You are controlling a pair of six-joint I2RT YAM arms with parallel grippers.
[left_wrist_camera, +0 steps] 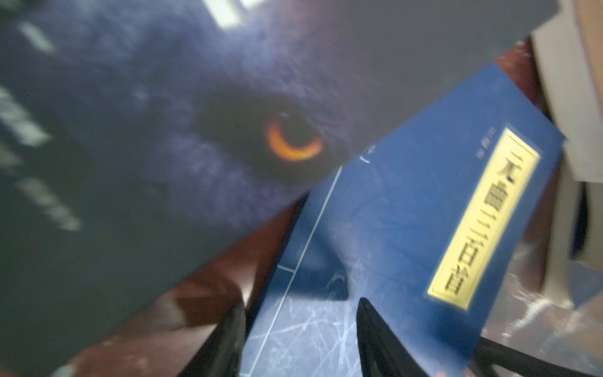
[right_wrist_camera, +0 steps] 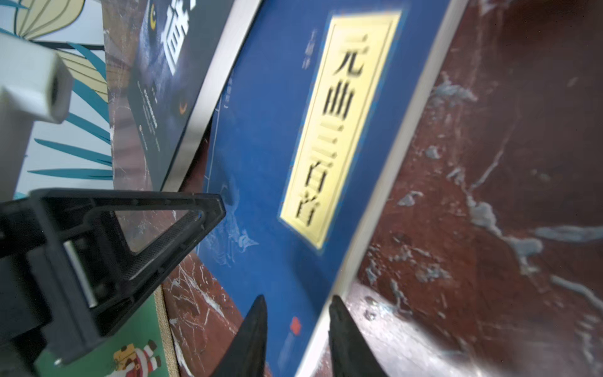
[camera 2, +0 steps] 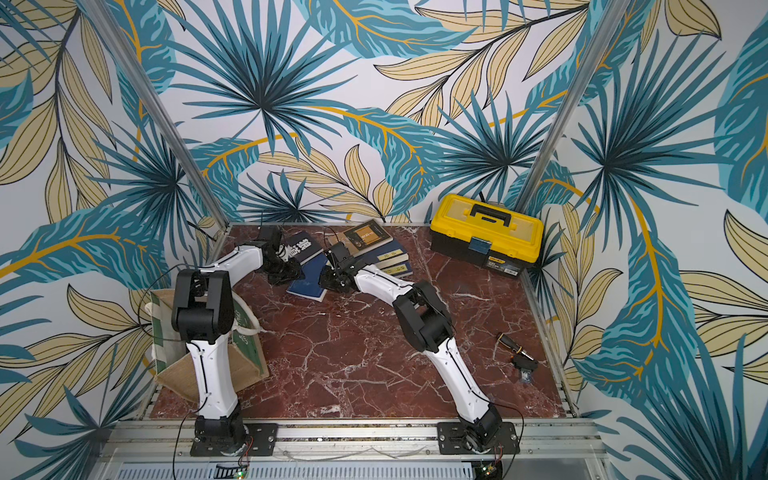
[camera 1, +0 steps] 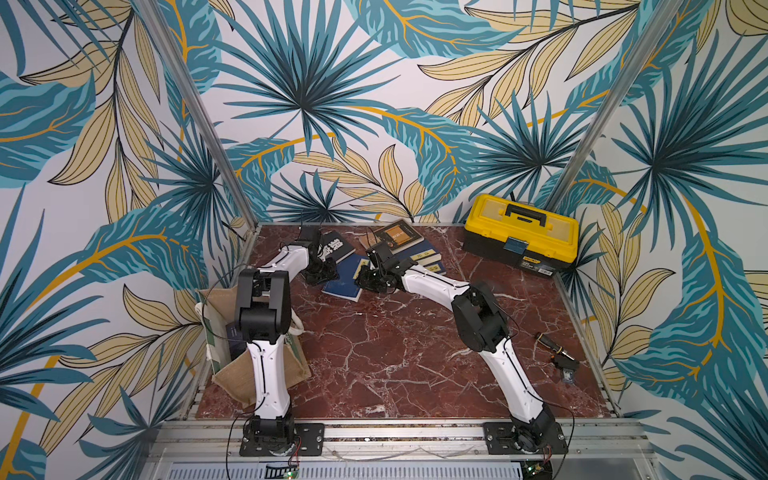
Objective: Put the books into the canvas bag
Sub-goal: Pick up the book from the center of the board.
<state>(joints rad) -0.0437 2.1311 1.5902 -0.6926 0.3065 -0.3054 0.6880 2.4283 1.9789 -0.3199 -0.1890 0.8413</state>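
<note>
- counter (camera 1: pixel 395 357): red marble. The books are bunched at the middle of the far edge. The canvas bag (camera 1: pixel 230 376) is on the left edge toward the near-left corner, partly behind the left arm's elbow.
- bag stands upright; we see one dark cover (camera 1: pixel 232 337) standing inside it.
- blue book with the yellow title label (camera 1: pixel 344 281) lies flat. It is the one of the bunch nearest the counter's centre, between the two grippers.
- dark book with the amber animal eye (camera 1: pixel 337 245) lies just behind it toward the far edge, its corner overlapping the blue cover.
- to the right of those, a brown-and-black book (camera 1: pixel 397 235) tops a stack of navy books (camera 1: pixel 428 257).
- left gripper (left_wrist_camera: pixel 300 313): fingers spread wide at the blue book's left edge, one over the cover, one off it above the counter. They grip nothing.
- right gripper (right_wrist_camera: pixel 298 303): fingers closer together with a visible gap, and the blue book's page edge runs between them. We can't tell whether they pinch it.
- yellow-and-black toolbox (camera 1: pixel 521 226) sits in the far-right corner, lid down.
- small black-and-orange tool (camera 1: pixel 557 357) lies near the right edge, well apart from the books.
</note>
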